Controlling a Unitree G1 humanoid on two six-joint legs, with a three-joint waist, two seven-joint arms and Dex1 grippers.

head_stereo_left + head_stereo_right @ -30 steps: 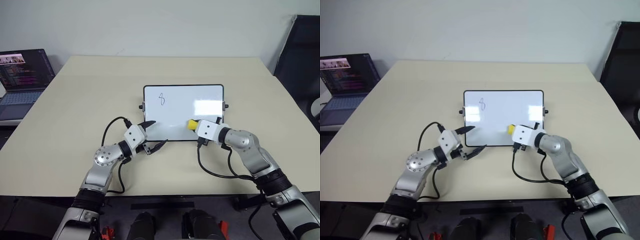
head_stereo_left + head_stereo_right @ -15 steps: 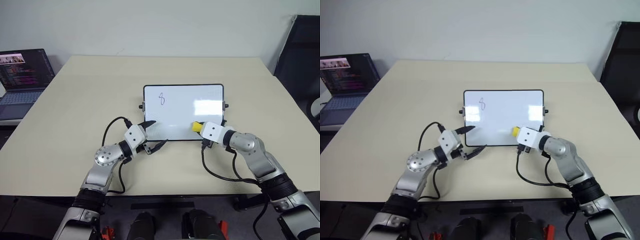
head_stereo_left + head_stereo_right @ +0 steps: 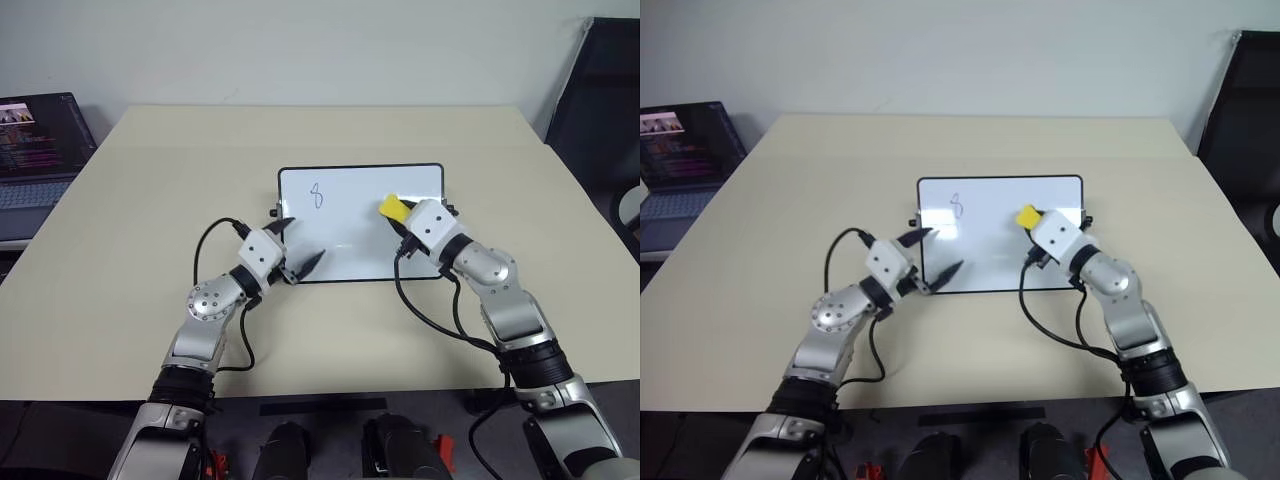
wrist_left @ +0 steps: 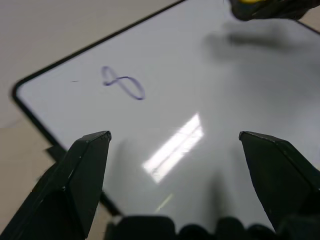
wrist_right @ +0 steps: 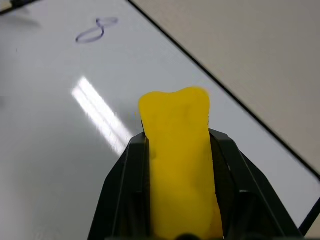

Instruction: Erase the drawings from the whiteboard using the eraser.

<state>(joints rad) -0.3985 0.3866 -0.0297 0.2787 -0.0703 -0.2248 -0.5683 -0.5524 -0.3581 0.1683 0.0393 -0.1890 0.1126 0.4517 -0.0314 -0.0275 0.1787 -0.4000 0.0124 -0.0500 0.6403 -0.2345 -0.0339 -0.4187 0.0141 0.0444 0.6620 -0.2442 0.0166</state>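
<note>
I count one whiteboard [image 3: 360,222], one drawing [image 3: 317,195] left on it, one eraser [image 3: 392,208], one laptop [image 3: 40,150] and one table [image 3: 120,260].

A beige table [image 3: 120,250] carries the whiteboard [image 3: 355,235] lying flat near its middle.

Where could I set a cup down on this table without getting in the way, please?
The table lies bare between the whiteboard and the laptop, behind the board and right of it. It is crowded at the board's near edge, by both arms.
</note>
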